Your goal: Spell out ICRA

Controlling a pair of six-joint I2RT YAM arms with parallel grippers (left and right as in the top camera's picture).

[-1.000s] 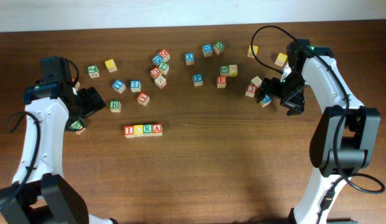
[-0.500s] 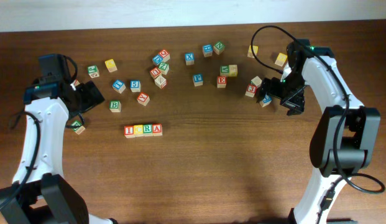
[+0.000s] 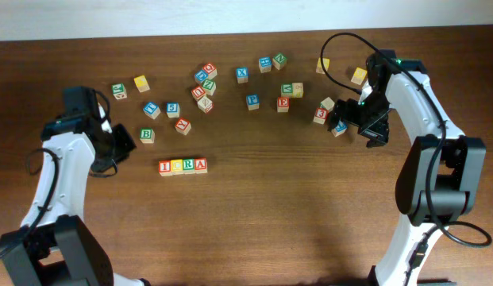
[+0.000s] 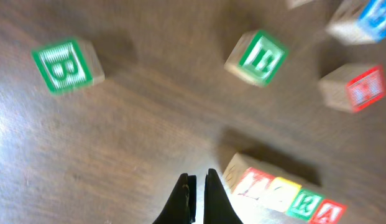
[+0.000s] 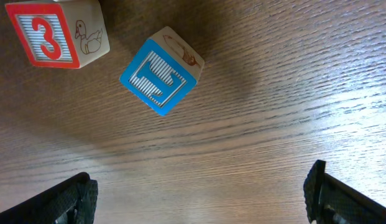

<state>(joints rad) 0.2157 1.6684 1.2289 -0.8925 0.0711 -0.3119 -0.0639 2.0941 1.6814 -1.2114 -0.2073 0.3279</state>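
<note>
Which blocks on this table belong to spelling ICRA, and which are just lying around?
For the job, side by side in a row:
red I cube, yellow cube, green R cube, red A cube.

Just lying about, among others:
green B cube, red E cube, red 3 cube, blue cube.

Bench (image 3: 270, 230), near half: bare wood from left edge to right edge, open to passage.
Left of centre: row of four cubes (image 3: 182, 165), room on every side; left end effector (image 4: 196, 186), fingers together, hangs near its left end.
Far half: scattered cubes (image 3: 205, 86), narrow gaps between them.
Right of centre: blue cube (image 5: 161, 79) and red "3" cube (image 5: 56, 34) stand ahead of the wide-spread right end effector (image 5: 202, 199).
</note>
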